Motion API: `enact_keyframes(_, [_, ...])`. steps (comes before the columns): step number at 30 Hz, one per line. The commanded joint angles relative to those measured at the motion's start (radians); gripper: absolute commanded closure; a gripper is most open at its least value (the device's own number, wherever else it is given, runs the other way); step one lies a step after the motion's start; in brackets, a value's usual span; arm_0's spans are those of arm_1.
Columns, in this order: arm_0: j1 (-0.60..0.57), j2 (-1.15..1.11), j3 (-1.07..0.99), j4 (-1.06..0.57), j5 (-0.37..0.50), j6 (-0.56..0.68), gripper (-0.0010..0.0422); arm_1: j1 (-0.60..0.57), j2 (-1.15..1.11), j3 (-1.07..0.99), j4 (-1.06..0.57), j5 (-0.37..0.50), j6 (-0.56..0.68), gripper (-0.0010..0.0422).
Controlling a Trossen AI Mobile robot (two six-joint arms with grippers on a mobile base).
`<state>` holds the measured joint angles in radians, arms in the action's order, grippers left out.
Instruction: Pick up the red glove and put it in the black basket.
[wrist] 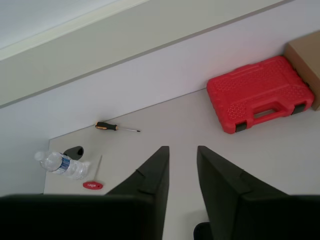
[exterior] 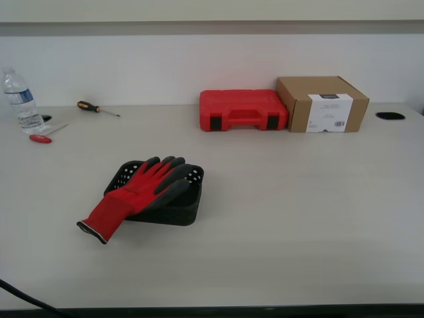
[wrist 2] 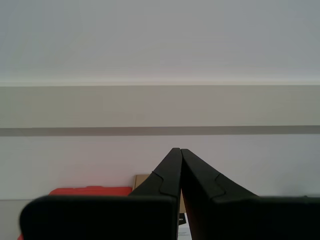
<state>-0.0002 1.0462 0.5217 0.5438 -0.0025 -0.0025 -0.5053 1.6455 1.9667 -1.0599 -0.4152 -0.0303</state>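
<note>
The red glove (exterior: 136, 192) lies across the black basket (exterior: 185, 209) in the middle of the table. Its dark fingers rest over the basket. Its cuff hangs over the rim onto the table toward the exterior view's left. No arm shows in the exterior view. My first gripper (wrist: 182, 148) is open with a narrow gap and empty, high above the table and pointing at the back wall. My second gripper (wrist 2: 177, 149) is shut and empty, also raised and facing the wall. The glove is out of both wrist views; a corner of the basket shows at the bottom edge of the first.
A red tool case (exterior: 243, 110) and a cardboard box (exterior: 322, 103) stand at the back by the wall. A water bottle (exterior: 20, 99), an orange-handled screwdriver (exterior: 96, 108) and a red-handled tool (exterior: 43, 136) lie at the back on the exterior view's left.
</note>
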Motion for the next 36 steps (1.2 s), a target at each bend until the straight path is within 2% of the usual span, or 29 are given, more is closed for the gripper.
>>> enact_keyframes(1, [0.0, 0.0, 0.001, 0.001, 0.0, 0.003, 0.0412, 0.0, 0.0, 0.001, 0.0, -0.002, -0.002, 0.0247])
enact_keyframes(4, [0.0, 0.0, 0.001, 0.001, 0.0, 0.003, 0.0412, 0.0, 0.0, 0.001, 0.0, -0.002, -0.002, 0.0127])
enact_keyframes(6, [0.0, 0.0, 0.001, 0.001, 0.0, 0.003, 0.0412, 0.0, 0.0, 0.001, 0.0, -0.002, -0.003, 0.0024])
enact_keyframes(7, [0.0, 0.0, 0.001, 0.001, 0.0, 0.003, 0.0412, 0.0, 0.0, 0.001, 0.0, -0.002, -0.001, -0.0007])
enact_keyframes(8, [0.0, 0.0, 0.001, 0.001, 0.0, 0.003, 0.0412, 0.0, 0.0, 0.001, 0.0, -0.003, 0.01, 0.0021])
enact_keyframes(9, [0.0, 0.0, 0.001, 0.001, 0.0, 0.003, 0.0412, 0.0, 0.0, 0.001, 0.0, -0.003, 0.01, 0.0066])
enact_keyframes(10, [0.0, 0.0, 0.001, 0.001, 0.0, 0.003, 0.0412, 0.0, 0.0, 0.001, 0.0, -0.002, 0.01, 0.0146])
enact_keyframes(12, [0.0, 0.0, 0.001, 0.001, 0.0, 0.003, 0.0412, 0.0, 0.0, 0.001, 0.0, -0.002, 0.01, 0.0237])
enact_keyframes(14, [0.0, 0.0, 0.001, 0.001, 0.0, 0.003, 0.0412, 0.0, 0.0, 0.001, 0.0, -0.002, 0.01, 0.0368])
enact_keyframes(15, [0.0, 0.0, 0.001, 0.001, 0.0, 0.003, 0.0412, 0.0, 0.0, 0.001, 0.0, -0.002, 0.01, 0.0413])
enact_keyframes(16, [0.0, 0.0, 0.001, 0.001, 0.0, 0.003, 0.0412, 0.0, 0.0, 0.001, 0.0, -0.002, -0.002, 0.0415])
enact_keyframes(21, [0.0, 0.0, 0.001, 0.001, 0.0, 0.003, 0.0412, 0.0, 0.0, 0.001, 0.0, -0.002, -0.002, 0.0257])
enact_keyframes(23, [0.0, 0.0, 0.001, 0.001, 0.0, 0.003, 0.0412, 0.0, 0.0, 0.001, 0.0, -0.002, -0.002, 0.0108])
enact_keyframes(26, [0.0, 0.0, 0.001, 0.001, 0.0, 0.003, 0.0412, 0.0, 0.0, 0.001, 0.0, -0.002, 0.001, -0.0009])
enact_keyframes(28, [0.0, 0.0, 0.001, 0.001, 0.0, 0.003, 0.0412, 0.0, 0.0, 0.001, 0.0, -0.002, 0.015, 0.0052])
enact_keyframes(29, [0.0, 0.0, 0.001, 0.001, 0.0, 0.003, 0.0412, 0.0, 0.0, 0.001, 0.0, -0.002, 0.015, 0.0119])
enact_keyframes(30, [0.0, 0.0, 0.001, 0.001, 0.0, 0.003, 0.0412, 0.0, 0.0, 0.001, 0.0, -0.002, 0.015, 0.0157])
enact_keyframes(31, [0.0, 0.0, 0.001, 0.001, 0.0, 0.003, 0.0412, 0.0, 0.0, 0.001, 0.0, -0.002, 0.015, 0.0255])
enact_keyframes(32, [0.0, 0.0, 0.001, 0.001, 0.0, 0.003, 0.0412, 0.0, 0.0, 0.001, 0.0, -0.002, 0.015, 0.0333])
enact_keyframes(33, [0.0, 0.0, 0.001, 0.001, 0.0, 0.003, 0.0412, 0.0, 0.0, 0.001, 0.0, -0.002, 0.015, 0.0377])
enact_keyframes(34, [0.0, 0.0, 0.001, 0.001, 0.0, 0.003, 0.0412, 0.001, 0.0, 0.001, 0.0, -0.002, 0.014, 0.0413])
enact_keyframes(36, [0.0, 0.0, 0.001, 0.001, 0.0, 0.003, 0.0412, 0.001, 0.0, 0.001, 0.0, -0.002, 0.005, 0.0376])
